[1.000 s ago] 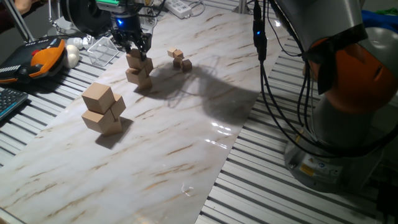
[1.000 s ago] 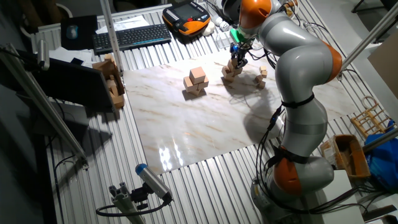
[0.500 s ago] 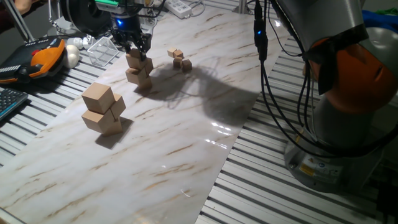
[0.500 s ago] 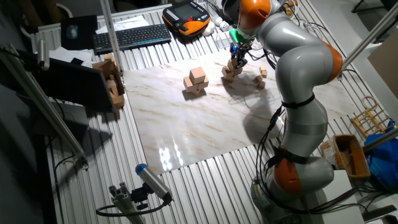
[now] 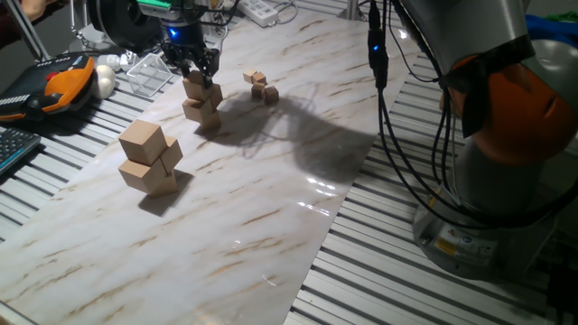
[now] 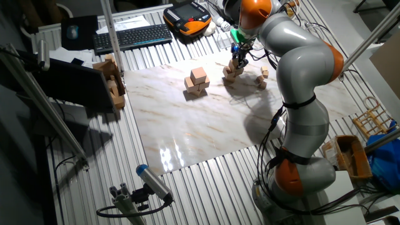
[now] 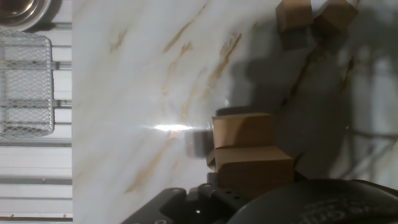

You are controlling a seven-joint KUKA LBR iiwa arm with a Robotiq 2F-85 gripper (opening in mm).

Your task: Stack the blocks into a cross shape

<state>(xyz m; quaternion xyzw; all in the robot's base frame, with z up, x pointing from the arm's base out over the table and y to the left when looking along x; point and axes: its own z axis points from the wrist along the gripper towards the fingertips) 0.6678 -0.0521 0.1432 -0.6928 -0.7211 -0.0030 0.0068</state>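
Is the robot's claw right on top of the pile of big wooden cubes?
No, the gripper is at the stack of middle-sized light-tan wooden blocks, while the bigger tan wooden cubes stand apart, untouched.

From one fixed view, the table (image 5: 271, 208) lies open from 3 to 6 o'clock of the blocks (image 5: 201, 101). The big cubes (image 5: 149, 158) stand at 7 o'clock, the tiny cubes (image 5: 261, 86) at 2 o'clock, near. A mesh tray (image 5: 149, 74) borders at 10 o'clock.
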